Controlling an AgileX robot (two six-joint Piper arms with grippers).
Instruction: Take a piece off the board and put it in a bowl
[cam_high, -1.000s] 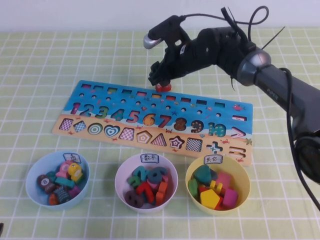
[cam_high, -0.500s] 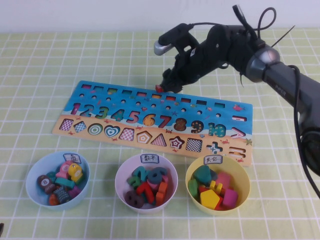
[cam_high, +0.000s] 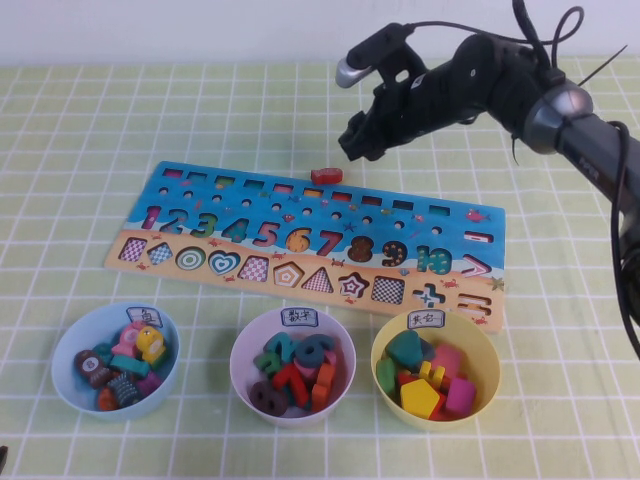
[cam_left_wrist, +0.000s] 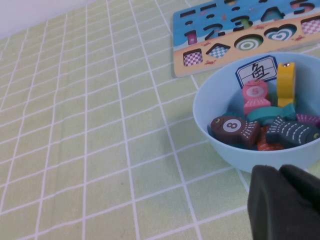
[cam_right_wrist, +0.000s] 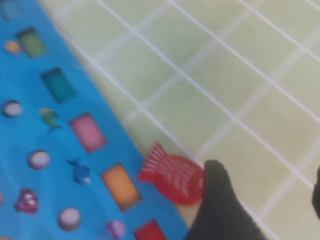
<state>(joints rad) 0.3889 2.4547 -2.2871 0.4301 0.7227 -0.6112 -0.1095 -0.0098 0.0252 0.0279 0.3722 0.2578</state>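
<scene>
Piece dropped, you're pulling away empty

Right gripper (cam_high: 352, 143) fingers released, moving off sideways; piece (cam_high: 326, 176) lying on board (cam_high: 150, 185) edge. Left gripper (cam_left_wrist: 285, 202) parked by bowl (cam_high: 68, 335), fingers shut.

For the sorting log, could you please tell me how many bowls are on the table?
3, in a row in front of the board: light blue bowl at the robot's left, white bowl in the middle, yellow bowl at the right. None seems hidden.

Red fish-shaped piece (cam_high: 326, 176) is seen lying flat on the 12 o'clock edge of the blue-and-tan board (cam_high: 300, 245). Light blue bowl (cam_high: 70, 340), labelled, part-filled, is placed at 7 o'clock.
</scene>
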